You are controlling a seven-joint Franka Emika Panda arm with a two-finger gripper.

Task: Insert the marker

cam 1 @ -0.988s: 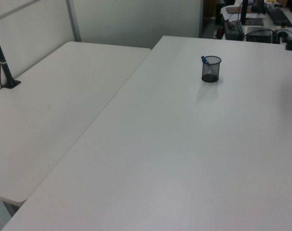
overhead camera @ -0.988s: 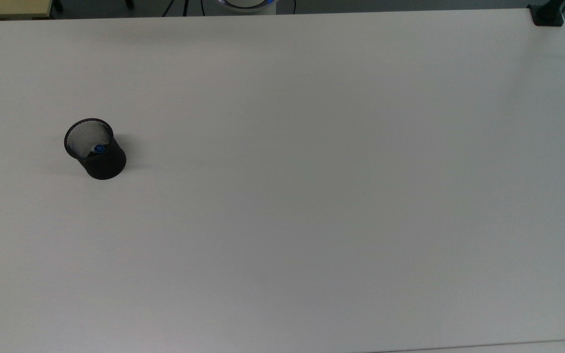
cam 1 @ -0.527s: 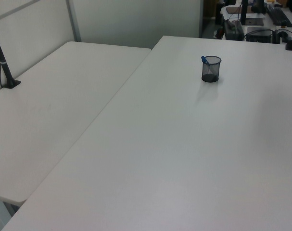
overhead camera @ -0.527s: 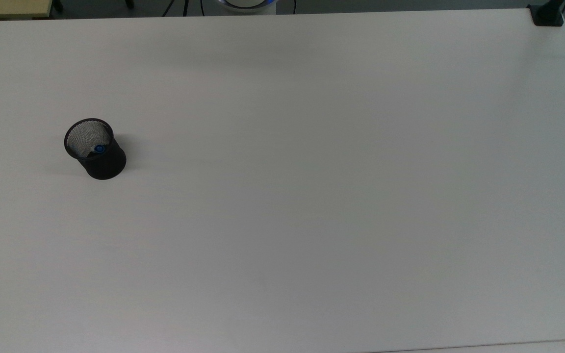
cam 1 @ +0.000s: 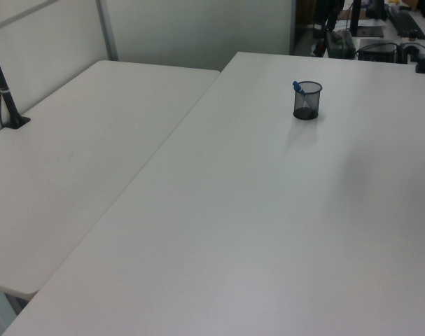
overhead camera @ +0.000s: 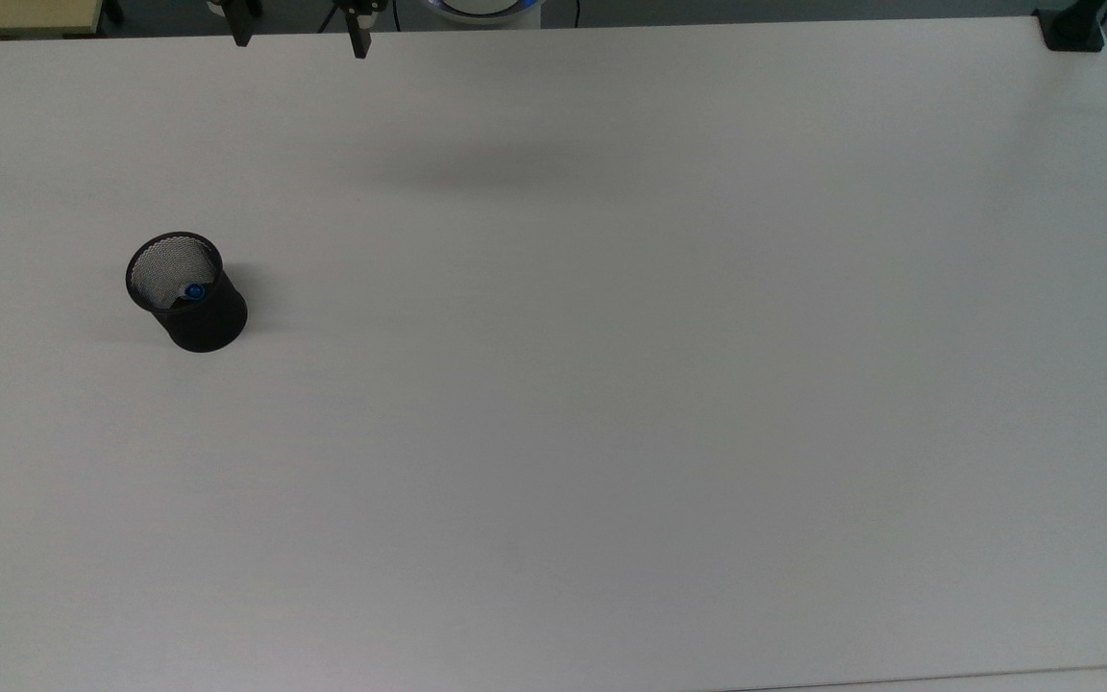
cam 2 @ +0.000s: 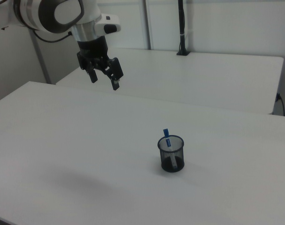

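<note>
The robot arm (cam 2: 62,14) is big, round and white, with dark grey rings at its joints. A short silver collar sits under it. Below hangs a black gripper (cam 2: 104,80) with two thin black fingers (cam 2: 116,84).

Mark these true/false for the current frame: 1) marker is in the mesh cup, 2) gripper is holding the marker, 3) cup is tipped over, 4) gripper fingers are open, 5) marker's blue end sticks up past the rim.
1) True. The marker stands inside the mesh cup.
2) False. The gripper is empty and hangs in the air well away from the cup, toward the right view's left.
3) False. The cup stands upright on the table.
4) True. The fingers are spread with nothing between them.
5) True. The blue end pokes above the rim in the right view.
</note>
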